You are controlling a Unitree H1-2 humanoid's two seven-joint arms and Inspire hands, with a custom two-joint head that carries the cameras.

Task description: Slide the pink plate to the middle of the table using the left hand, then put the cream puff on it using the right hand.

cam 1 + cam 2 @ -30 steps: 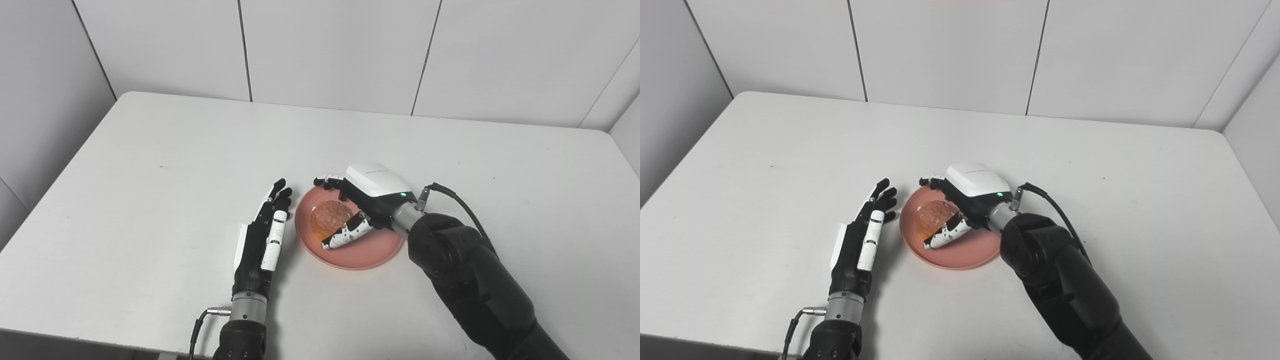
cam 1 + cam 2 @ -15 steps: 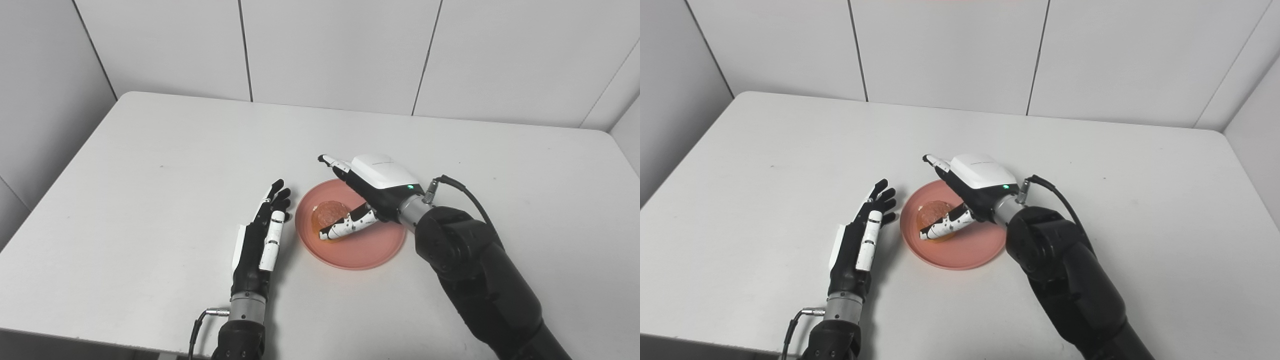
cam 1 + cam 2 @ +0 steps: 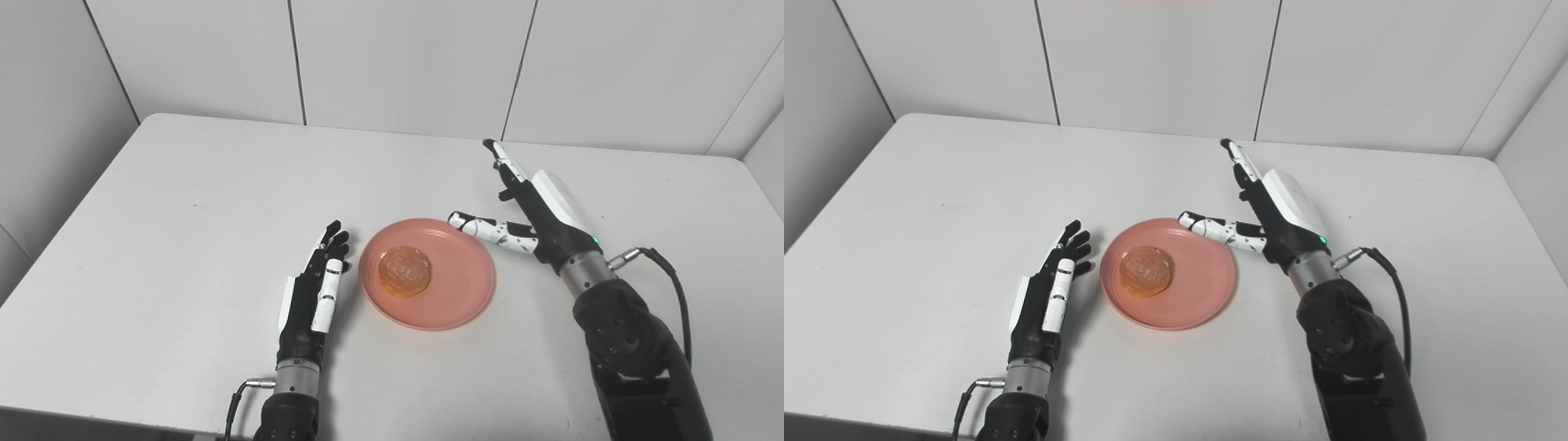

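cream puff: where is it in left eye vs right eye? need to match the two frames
Left eye view: cream puff sits just right of and below the picture's centre, on the left half of the pink plate.
Right eye view: cream puff lies further left in the picture, on the same part of the plate.
Shared landmark: the left hand, open beside the plate's left rim.

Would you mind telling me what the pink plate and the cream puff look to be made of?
Pink plate: probably plastic, since it has a smooth, even colour with a dull sheen and a thin raised rim. Cream puff: a glossy, slightly translucent amber dome with a crinkled top; whether it is real pastry or a rubbery replica cannot be told.
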